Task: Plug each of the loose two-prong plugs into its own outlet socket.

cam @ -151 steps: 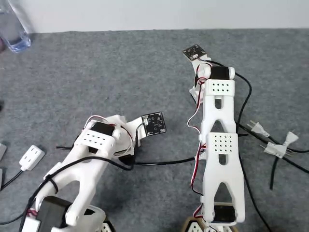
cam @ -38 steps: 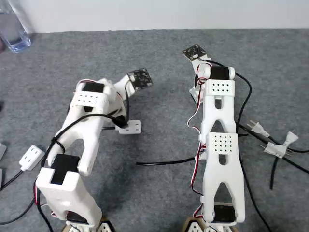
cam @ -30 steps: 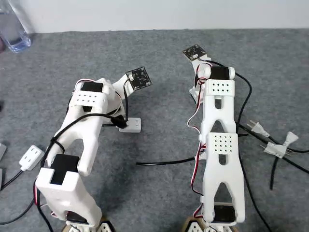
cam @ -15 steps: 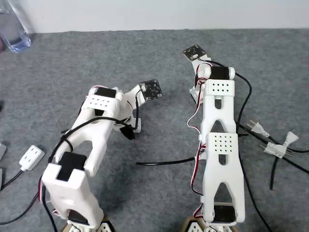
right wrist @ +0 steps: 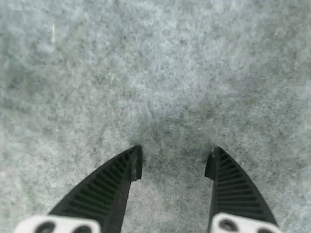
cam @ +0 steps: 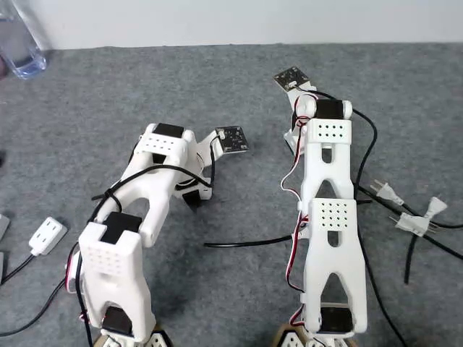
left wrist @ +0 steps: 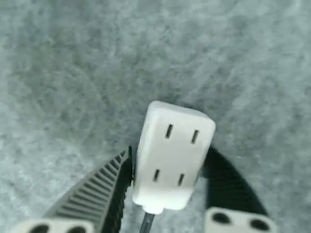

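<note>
Closes the left gripper on the white socket by its sides, holds the right gripper part open and empty over grey carpet, with loose plugs well off to that gripper's right.

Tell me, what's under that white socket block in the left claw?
Grey carpet shows around the socket block; the patch directly beneath is covered. The left claw is closing on its sides.

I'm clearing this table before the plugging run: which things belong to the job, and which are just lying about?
Job: outlet socket between the left gripper's closing fingers; second socket near the left edge; two-prong plug and second plug on the right.
Lying about: clear container, far left corner.
</note>
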{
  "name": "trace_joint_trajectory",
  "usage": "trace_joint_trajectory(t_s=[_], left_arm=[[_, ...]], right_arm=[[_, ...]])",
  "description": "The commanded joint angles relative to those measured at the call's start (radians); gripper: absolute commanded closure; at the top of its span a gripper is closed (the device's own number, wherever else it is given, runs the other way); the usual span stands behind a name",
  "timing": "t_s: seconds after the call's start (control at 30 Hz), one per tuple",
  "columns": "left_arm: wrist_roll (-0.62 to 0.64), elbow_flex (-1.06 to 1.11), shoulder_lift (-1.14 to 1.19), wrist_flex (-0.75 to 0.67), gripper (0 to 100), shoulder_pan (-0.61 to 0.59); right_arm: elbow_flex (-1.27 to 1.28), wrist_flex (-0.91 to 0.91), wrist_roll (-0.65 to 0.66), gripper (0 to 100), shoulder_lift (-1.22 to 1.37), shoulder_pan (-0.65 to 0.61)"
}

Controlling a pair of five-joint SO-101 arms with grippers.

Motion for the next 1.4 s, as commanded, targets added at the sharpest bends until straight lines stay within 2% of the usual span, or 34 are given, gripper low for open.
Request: trace_joint_trajectory(t_s=[0.0, 0.27, 0.5, 1.13, 1.37], left_arm=[[-0.011, -0.042, -0.005, 0.003, 87, 0.002], [-0.011, -0.039, -0.005, 0.009, 91, 0.005], [-0.058, -0.042, -0.006, 0.157, 98, 0.091], [-0.063, -0.018, -0.006, 0.218, 98, 0.199], [-0.006, -0.022, 0.003, 0.216, 96, 0.199]], right_arm=[[-0.029, -0.027, 0.009, 77.5, -0.001, 0.024], [-0.037, -0.036, 0.034, 77.5, 0.019, 0.021], [-0.037, -0.035, 0.044, 77.5, 0.021, 0.021], [-0.037, -0.036, 0.044, 77.5, 0.021, 0.021], [-0.037, -0.036, 0.046, 77.5, 0.021, 0.021]])
